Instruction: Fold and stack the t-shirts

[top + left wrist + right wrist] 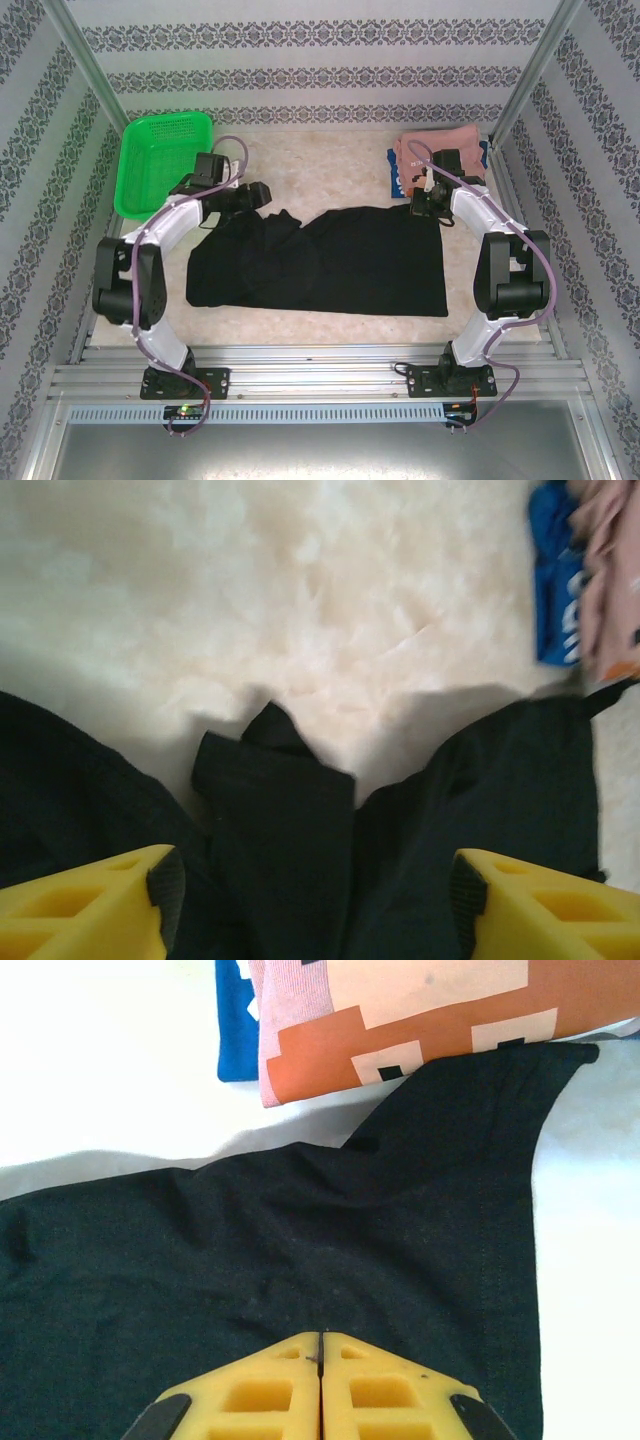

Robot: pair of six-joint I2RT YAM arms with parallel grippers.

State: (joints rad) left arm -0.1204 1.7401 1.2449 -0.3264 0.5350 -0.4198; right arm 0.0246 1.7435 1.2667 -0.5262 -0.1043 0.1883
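The black t-shirt (330,260) lies spread across the middle of the table (320,165). Its left part is bunched and doubled over, and its right part is flatter. The pink t-shirt (440,150) and the blue t-shirt (397,180) sit already folded in the upper right. One pointed corner of the black cloth runs right up against that stack in the right wrist view.

The left gripper (315,890) hangs wide open over a rumpled black flap with nothing in it. The right gripper (320,1338) has its yellow fingers pressed flat together at the shirt's upper right edge. I cannot tell whether a pinch of cloth is caught between them.

To my eye the black shirt is mid-fold. The left side wants smoothing first, since a crease buried there will show in every later fold. I'd take the loose flap by its very edge, not by a handful. On the right, the corner by the stack should be lifted clear before it is drawn inward, or it may drag the pink shirt askew. Both edges should travel together, low over the table.

As for writing, there is a blocky orange-and-cream graphic (420,1010) on the stack and white marks on the blue cloth. No word or brand can be read.
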